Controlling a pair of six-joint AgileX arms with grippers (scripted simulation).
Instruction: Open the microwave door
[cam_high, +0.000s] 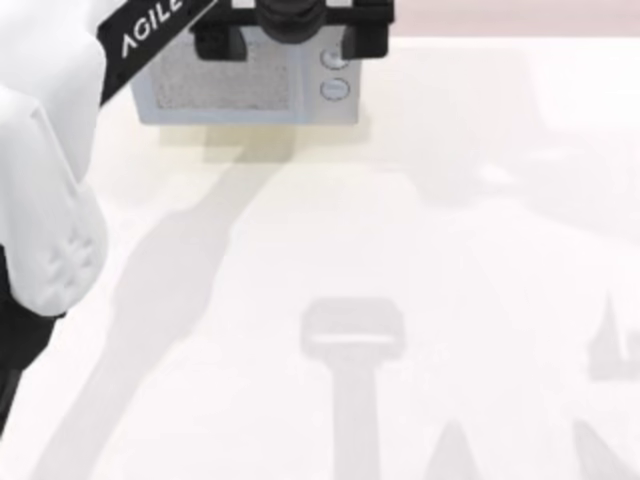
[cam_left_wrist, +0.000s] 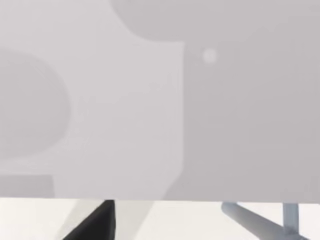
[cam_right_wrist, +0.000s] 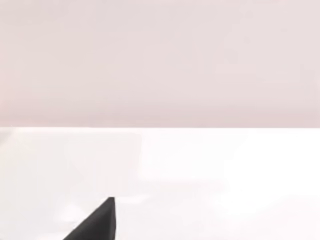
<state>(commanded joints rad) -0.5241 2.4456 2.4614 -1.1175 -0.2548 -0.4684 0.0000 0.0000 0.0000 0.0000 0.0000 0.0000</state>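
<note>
The microwave (cam_high: 250, 108) stands at the table's far edge, left of centre. Its door (cam_high: 225, 85), with the speckled mesh window, lies flush with the front, next to the panel with two round knobs (cam_high: 335, 74). My left arm reaches in from the left, and my left gripper (cam_high: 290, 20) hangs over the microwave's top, hiding it. In the left wrist view a plain grey face of the microwave (cam_left_wrist: 200, 125) fills most of the picture, very close. My right gripper (cam_right_wrist: 97, 225) shows only as a black tip over bare table and is outside the top view.
The left arm's white casing (cam_high: 45, 220) covers the table's left side. White tabletop (cam_high: 420, 250) with arm shadows spreads in front of the microwave. Grey struts (cam_left_wrist: 260, 222) show beneath the grey face in the left wrist view.
</note>
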